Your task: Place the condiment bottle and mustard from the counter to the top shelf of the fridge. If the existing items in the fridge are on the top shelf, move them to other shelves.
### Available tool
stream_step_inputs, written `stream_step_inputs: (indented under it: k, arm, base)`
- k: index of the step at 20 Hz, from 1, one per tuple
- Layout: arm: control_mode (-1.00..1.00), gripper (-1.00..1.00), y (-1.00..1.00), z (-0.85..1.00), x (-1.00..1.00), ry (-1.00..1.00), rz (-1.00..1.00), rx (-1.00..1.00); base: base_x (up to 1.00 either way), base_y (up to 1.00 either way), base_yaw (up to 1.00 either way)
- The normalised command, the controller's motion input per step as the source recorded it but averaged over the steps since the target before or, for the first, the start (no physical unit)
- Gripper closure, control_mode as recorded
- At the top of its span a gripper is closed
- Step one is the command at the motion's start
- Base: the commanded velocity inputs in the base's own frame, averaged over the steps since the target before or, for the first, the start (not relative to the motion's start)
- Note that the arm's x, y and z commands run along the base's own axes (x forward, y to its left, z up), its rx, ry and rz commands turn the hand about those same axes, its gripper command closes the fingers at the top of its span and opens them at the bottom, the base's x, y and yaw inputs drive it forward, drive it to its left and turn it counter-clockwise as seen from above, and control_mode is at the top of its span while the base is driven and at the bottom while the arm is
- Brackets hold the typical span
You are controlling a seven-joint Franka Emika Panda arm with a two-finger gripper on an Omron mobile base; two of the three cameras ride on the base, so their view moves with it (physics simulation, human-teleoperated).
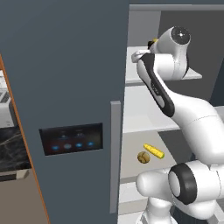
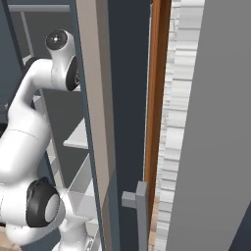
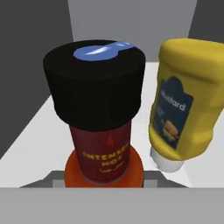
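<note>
The condiment bottle (image 3: 101, 127), dark red with a wide black cap, sits close before the hand camera. My gripper (image 3: 104, 181) is shut on its lower body, and only slivers of the fingers show at either side. I cannot tell whether its base touches the top shelf (image 3: 37, 127). Just right of it the yellow mustard (image 3: 186, 113) stands cap-down on that pale shelf. In the left base view my arm reaches into the open fridge (image 1: 65, 83) at the top shelf (image 1: 194, 75), where a bit of the mustard (image 1: 152, 42) peeks past the wrist.
The yellow elongated item (image 1: 154, 151) and the brown ball (image 1: 143, 157) lie on a lower shelf. The fridge door with its black panel (image 1: 72, 138) and grey handle (image 1: 115, 153) stands left of the arm. The counter (image 1: 11, 148) is at far left.
</note>
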Motion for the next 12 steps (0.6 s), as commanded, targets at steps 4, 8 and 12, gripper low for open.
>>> stream_step_inputs:
  k: [4,8,12]
  arm:
    - [-1.00,1.00,0.00,-0.06,0.24,0.00,0.00,0.00]
    - [-1.00,1.00,0.00,-0.04,0.31,0.00,0.00,0.00]
    - [-1.00,1.00,0.00,-0.05,0.26,0.00,0.00,0.00]
  base:
    - [0.00,0.00,0.00]
    - [0.00,0.00,0.00]
    - [0.00,0.00,0.00]
